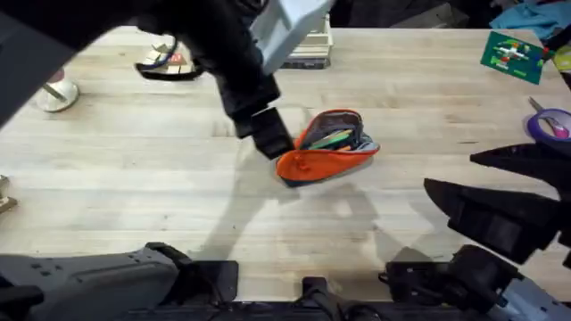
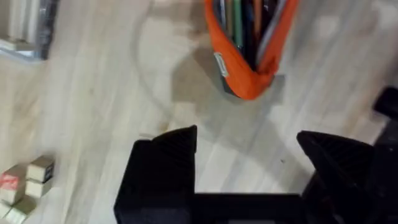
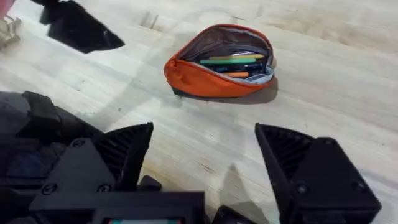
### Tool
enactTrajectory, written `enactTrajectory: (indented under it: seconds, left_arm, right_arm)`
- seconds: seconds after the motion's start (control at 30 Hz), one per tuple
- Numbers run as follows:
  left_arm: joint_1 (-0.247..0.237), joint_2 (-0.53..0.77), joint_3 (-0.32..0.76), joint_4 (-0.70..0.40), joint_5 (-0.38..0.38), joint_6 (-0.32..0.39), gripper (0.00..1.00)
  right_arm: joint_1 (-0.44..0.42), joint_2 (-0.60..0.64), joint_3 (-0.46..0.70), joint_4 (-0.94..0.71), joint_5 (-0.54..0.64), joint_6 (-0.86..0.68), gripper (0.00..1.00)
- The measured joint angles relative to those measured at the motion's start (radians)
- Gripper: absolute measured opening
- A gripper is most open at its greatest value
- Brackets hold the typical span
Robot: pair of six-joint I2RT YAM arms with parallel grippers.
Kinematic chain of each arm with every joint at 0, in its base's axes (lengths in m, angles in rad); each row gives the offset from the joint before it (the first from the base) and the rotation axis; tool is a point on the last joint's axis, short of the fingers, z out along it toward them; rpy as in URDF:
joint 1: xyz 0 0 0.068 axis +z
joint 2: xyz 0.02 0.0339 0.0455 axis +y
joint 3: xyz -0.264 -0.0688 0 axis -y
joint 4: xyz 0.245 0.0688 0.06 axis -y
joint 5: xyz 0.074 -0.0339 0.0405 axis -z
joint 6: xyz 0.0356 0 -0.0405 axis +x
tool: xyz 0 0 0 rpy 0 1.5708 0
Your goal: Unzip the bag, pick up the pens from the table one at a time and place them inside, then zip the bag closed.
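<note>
The orange bag (image 1: 312, 165) lies on the table (image 1: 134, 178) near its middle, zipper open and mouth gaping. Pens are inside it: a green one (image 3: 227, 61) and others, orange and dark, beside it. In the left wrist view the bag (image 2: 239, 71) is seen end-on with the pens (image 2: 237, 22) inside. My left gripper (image 1: 272, 138) hangs open just off the bag's left end, not touching it, with nothing between its fingers (image 2: 168, 162). At the right, my right gripper (image 1: 451, 174) is open and empty, well away from the bag (image 3: 205, 84).
A pale box stands at the back centre, with a dark looped item (image 1: 165, 62) to its left. A green card (image 1: 513, 53) and a purple roll (image 1: 549, 125) lie far right. Small wooden blocks (image 2: 28, 180) lie on the table.
</note>
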Motion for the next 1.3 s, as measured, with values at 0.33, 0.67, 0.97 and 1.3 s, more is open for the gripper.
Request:
enactTrajectory:
  seconds: [0.33, 0.67, 0.97, 1.3]
  left_arm:
    - [0.241, 0.0, 0.0, -0.14, 0.215, 0.279, 0.995]
    - [0.427, 0.0, -0.005, -0.081, 0.337, 0.447, 0.996]
    - [0.429, 0.0, -0.006, 0.0, 0.312, 0.473, 0.994]
    - [0.429, 0.0, -0.008, -0.127, 0.297, 0.666, 0.994]
  right_arm:
    - [0.0, 0.0, 0.0, 0.0, 0.0, 0.0, 0.998]
    - [0.0, 0.0, 0.0, 0.0, 0.0, 0.0, 0.998]
    - [0.0, 0.0, 0.0, 0.0, 0.0, 0.0, 0.998]
    - [0.0, 0.0, 0.0, 0.0, 0.0, 0.0, 0.998]
